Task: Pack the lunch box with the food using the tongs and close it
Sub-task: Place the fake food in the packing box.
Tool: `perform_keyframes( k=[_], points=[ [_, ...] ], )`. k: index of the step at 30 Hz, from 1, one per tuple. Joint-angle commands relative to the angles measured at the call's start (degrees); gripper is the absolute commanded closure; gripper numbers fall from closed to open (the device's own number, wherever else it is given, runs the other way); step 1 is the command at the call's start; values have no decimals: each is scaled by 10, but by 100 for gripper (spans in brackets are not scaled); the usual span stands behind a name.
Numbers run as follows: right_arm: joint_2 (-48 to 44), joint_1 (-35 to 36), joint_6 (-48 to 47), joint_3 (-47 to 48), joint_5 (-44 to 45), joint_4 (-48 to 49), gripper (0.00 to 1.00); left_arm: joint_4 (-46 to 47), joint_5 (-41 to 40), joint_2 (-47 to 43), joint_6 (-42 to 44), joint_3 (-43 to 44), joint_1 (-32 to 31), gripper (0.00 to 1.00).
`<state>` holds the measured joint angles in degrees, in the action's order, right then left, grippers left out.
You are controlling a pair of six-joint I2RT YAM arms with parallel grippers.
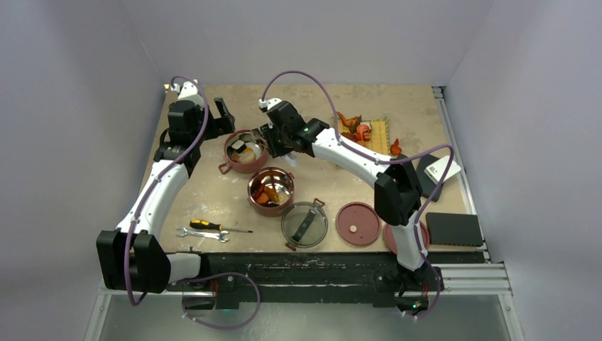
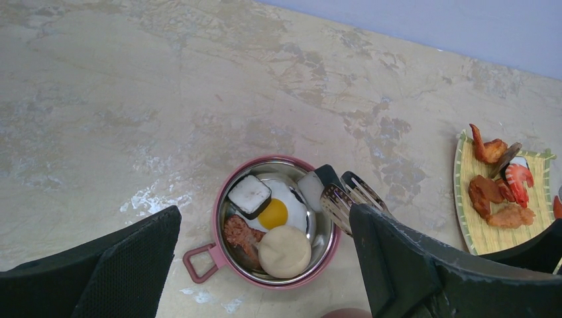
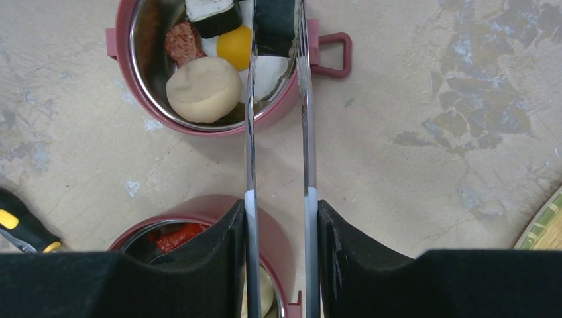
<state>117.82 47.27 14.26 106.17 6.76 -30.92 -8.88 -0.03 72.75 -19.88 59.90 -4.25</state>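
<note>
Where the tongs lie from the right gripper: the tongs (image 3: 250,132) run straight out ahead of the right gripper (image 3: 278,212), long axis pointing left across the table (image 1: 213,199), tips over the right rim of the far bowl (image 3: 123,53).
Right gripper: pinching both tong arms partway along and squeezing them toward each other; between the tips sits a white piece with a dark wrap (image 3: 273,46).
Left gripper: the left gripper (image 2: 265,215) hovers just left of the far bowl, spread wide and holding nothing.
Nearer arm: both flank the far bowl, but only the right one carries the tool.
Far bowl contents: fried egg (image 2: 275,212), beige bun (image 2: 283,250), brown-red chunk (image 2: 238,235), white cube with a dark edge (image 2: 250,194).
Near bowl: the near bowl (image 1: 252,195) holds orange and red pieces and lies just in front of the far bowl.
Food left out: shrimp (image 2: 519,179) and fried pieces (image 2: 490,192) on the woven mat (image 2: 462,218), far right, well apart from the bowls.
Lids: red disc lid (image 1: 358,223) and see-through lid (image 1: 304,224) lie near, off the bowls.
Coming move, likely: loosen the squeeze so the piece drops inside the rim.
</note>
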Motion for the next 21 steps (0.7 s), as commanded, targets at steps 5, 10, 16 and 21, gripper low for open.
perform_keyframes(
  k=[5,10,16,21],
  points=[
    [-17,5,-6,32,-4,16,100,10,3,-13,9,21,1,1],
    [-17,5,-6,34,-9,10,100,11,5,-13,8,21,1,1],
    [-17,5,-13,36,-22,9,74,11,6,-14,8,21,1,0],
    [-16,5,-19,38,-33,11,47,11,8,-14,8,21,0,1]
  ],
)
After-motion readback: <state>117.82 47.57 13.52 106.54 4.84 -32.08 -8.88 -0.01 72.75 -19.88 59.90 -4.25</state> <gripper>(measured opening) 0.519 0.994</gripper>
